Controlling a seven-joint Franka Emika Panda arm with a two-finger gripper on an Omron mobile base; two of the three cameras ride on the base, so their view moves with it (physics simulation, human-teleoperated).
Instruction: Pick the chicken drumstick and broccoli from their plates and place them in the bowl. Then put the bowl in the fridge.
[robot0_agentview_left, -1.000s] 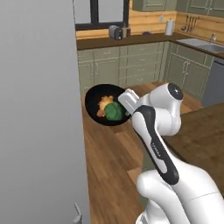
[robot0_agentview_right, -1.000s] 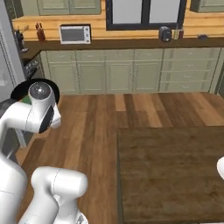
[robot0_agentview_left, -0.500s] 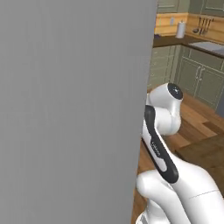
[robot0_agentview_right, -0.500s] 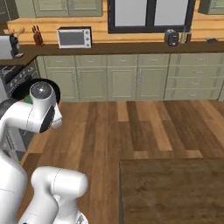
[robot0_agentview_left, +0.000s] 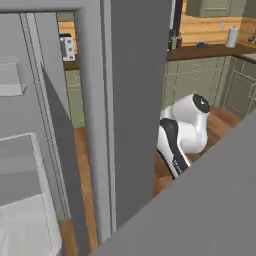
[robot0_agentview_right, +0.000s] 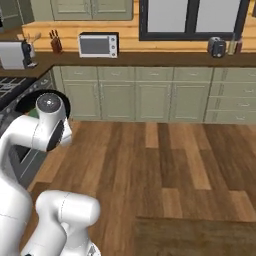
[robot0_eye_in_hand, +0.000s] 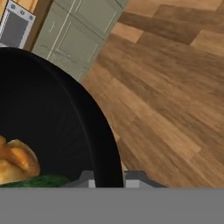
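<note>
Gripping the bowl (robot0_eye_in_hand: 65, 131) rim, jaws clenched; chicken drumstick (robot0_eye_in_hand: 15, 164) orientation unclear beside broccoli (robot0_eye_in_hand: 39, 181).

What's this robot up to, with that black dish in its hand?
The white arm is carrying a black bowl, its jaws shut on the rim. Inside lie a golden chicken drumstick and a bit of green broccoli. The robot stands at the fridge, whose grey door is open, with pale shelves showing inside. The bowl hangs over the wooden floor, not yet on a shelf.
</note>
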